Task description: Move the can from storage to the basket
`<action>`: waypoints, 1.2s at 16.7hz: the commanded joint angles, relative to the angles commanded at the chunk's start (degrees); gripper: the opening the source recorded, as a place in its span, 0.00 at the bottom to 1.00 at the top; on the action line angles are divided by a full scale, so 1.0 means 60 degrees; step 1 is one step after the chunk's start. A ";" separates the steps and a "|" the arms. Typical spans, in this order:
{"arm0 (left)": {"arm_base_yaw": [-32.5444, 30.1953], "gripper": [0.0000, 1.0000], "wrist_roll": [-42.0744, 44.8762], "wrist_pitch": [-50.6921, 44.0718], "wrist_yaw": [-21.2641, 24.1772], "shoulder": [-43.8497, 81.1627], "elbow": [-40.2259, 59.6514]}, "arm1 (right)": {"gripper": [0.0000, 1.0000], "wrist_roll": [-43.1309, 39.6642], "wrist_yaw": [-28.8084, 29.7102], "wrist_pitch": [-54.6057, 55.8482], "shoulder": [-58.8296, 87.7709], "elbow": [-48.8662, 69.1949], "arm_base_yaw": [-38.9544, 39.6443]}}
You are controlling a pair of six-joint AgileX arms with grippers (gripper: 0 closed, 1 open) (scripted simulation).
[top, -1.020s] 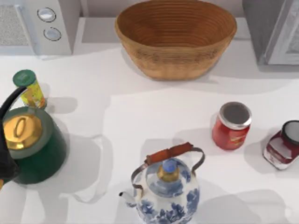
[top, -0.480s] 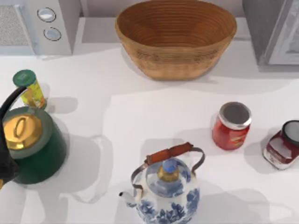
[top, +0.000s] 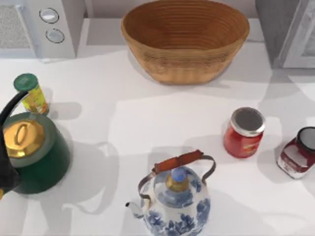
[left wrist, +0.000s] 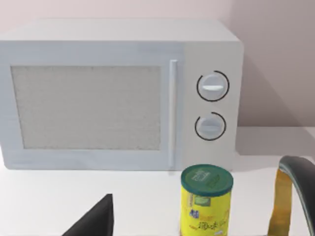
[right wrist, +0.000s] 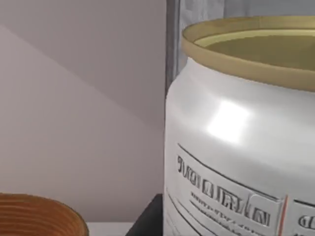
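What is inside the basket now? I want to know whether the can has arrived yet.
The basket shows bare woven coils inside, with nothing lying in it. The can sits close before the right wrist camera, beside the storage.

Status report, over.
Can close before right wrist camera, cabinet behind it. Basket empty, not yet loaded. Kettles and jars on table, none beside basket.

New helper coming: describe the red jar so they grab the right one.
Start at the big wicker basket at the table's back. Nearer the front and to the right stands the red jar. Its flat silver lid and bright red body distinguish it from the darker jar with a white label, right beside it.
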 joint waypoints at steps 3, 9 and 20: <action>0.0000 1.00 0.0000 0.0000 0.0000 0.0000 0.0000 | 0.00 0.0033 0.0899 0.0907 0.3116 0.2161 0.0921; 0.0000 1.00 0.0000 0.0000 0.0000 0.0000 0.0000 | 0.00 0.0111 0.2552 0.2523 0.8669 0.5951 0.2565; 0.0000 1.00 0.0000 0.0000 0.0000 0.0000 0.0000 | 0.00 0.0148 0.3532 0.3410 1.1749 0.8081 0.3471</action>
